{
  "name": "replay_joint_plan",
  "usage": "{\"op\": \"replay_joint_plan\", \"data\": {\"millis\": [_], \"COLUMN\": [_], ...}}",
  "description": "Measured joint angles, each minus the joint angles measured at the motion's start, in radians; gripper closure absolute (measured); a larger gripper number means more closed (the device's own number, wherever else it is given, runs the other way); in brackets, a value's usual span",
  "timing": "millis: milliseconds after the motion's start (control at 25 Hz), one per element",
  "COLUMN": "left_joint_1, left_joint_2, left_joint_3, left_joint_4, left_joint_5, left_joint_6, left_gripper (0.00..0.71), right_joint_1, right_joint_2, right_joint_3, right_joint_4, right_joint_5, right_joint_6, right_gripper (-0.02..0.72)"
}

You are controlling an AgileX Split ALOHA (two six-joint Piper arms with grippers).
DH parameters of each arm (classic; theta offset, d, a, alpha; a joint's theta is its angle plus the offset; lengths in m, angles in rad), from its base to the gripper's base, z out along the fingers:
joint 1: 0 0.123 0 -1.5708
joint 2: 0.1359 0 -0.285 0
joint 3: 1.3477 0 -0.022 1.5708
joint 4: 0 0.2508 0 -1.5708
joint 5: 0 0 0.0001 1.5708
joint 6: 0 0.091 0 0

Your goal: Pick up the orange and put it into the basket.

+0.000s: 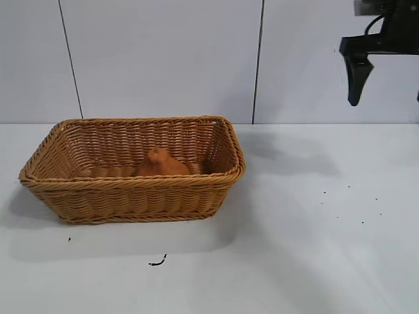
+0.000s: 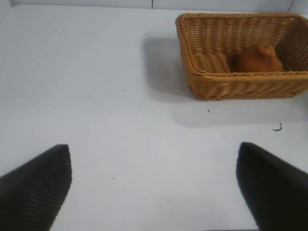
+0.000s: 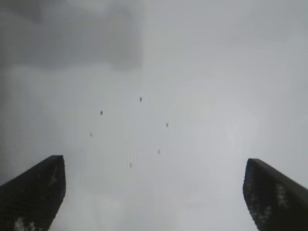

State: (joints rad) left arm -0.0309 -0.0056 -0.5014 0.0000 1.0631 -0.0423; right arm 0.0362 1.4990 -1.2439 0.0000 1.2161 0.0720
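Note:
The orange (image 1: 159,164), matte orange-brown with a knobby top, lies inside the tan wicker basket (image 1: 131,196) at the left of the table. Both also show in the left wrist view, the orange (image 2: 259,58) inside the basket (image 2: 226,84). My right gripper (image 1: 386,78) hangs high at the upper right, far from the basket; its fingers are wide apart and empty in the right wrist view (image 3: 154,178). My left gripper (image 2: 154,178) is open and empty over bare table, well away from the basket; it is out of the exterior view.
The white table (image 1: 314,248) carries small dark specks at the right (image 1: 347,203) and a dark scrap (image 1: 157,261) in front of the basket. A white panelled wall stands behind.

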Motion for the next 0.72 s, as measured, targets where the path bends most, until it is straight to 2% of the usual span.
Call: {"op": "replay_joint_plan", "data": {"millis": [360, 640, 720], "left_joint_1": [0.0, 0.0, 0.0], "left_joint_2": [0.0, 0.0, 0.0], "left_joint_3": [0.0, 0.0, 0.0], "left_joint_4": [0.0, 0.0, 0.0], "left_joint_5": [0.0, 0.0, 0.0], "left_joint_6": [0.0, 0.0, 0.0], "left_gripper": [0.044, 0.044, 0.044], "right_joint_1": [0.0, 0.0, 0.0], "right_joint_2": [-0.51, -0.912, -1.022], "right_joint_3": [0.396, 0.679, 0.74], "right_joint_4": [0.006, 0.008, 0.009], "right_joint_5": [-0.005, -0.163, -0.176], "right_joint_6": [-0.041, -0.064, -0.072], "right_gripper": [0.01, 0.01, 0.01]}}
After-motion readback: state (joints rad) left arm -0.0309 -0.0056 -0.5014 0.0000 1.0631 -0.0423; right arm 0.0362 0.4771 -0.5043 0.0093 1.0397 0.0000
